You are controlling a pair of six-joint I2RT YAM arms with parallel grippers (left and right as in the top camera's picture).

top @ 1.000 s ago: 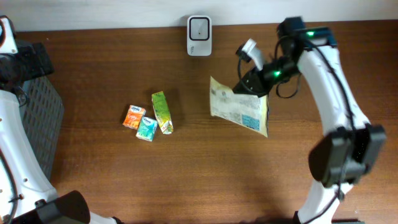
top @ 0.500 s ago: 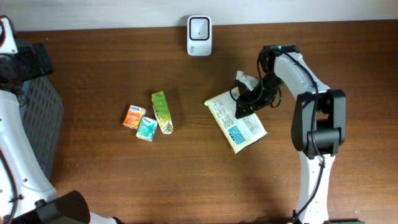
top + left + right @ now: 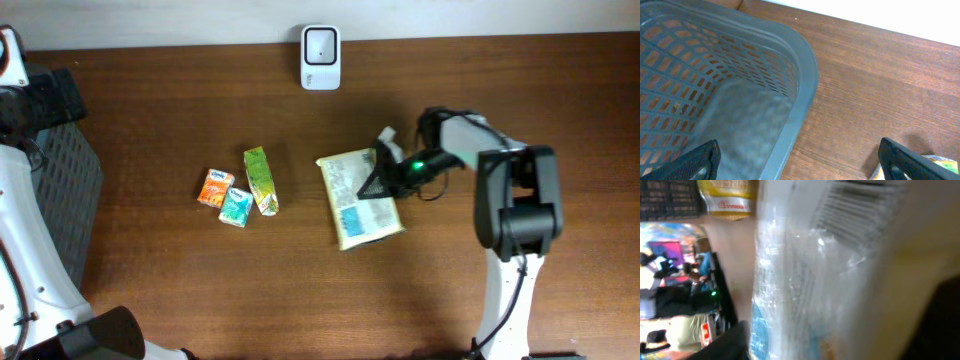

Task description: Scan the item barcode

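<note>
Right arm: rises from the lower right of the overhead frame, elbow bent, forearm reaching left. Right gripper [image 3: 383,172]: over the upper right edge of the packet [image 3: 356,198]; whether its fingers pinch the packet cannot be told. Packet: flat on the table [image 3: 480,80], right of centre, printed face up; in the right wrist view its clear wrap fills the middle of the frame, with blurred barcode lines [image 3: 860,202] at upper right.

Left arm: along the left edge. Left gripper [image 3: 797,164]: fingers spread wide, empty, above the rim of the grey basket [image 3: 809,75].

Scanner [image 3: 320,44]: top centre, well apart from the packet. Green carton [image 3: 260,180], orange carton [image 3: 215,187] and teal carton [image 3: 236,207]: clustered left of centre, nothing between them and the packet.
</note>
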